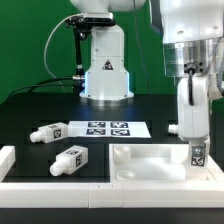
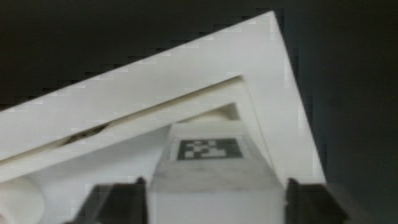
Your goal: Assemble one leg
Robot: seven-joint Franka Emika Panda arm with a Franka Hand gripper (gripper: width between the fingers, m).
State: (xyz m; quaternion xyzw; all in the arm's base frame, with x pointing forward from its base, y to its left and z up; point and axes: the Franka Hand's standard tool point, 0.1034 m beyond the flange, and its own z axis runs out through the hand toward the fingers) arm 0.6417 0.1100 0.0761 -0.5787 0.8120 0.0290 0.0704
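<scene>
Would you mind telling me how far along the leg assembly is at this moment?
Done: one leg is picked up, clamped in the gripper and carried to the panel. In hand: it stands upright at the panel's corner, its tag facing the wrist view; whether it is seated cannot be told. Left: fixing it in. Three more legs lie loose on the table.

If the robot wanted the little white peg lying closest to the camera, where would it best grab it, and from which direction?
Probably across the middle of the leg, from straight above. It lies flat on the black table, slanting, with open space around it, so its two long sides are free. The end effector would turn to match that slant and close across the narrow width, keeping off the tagged end.
</scene>
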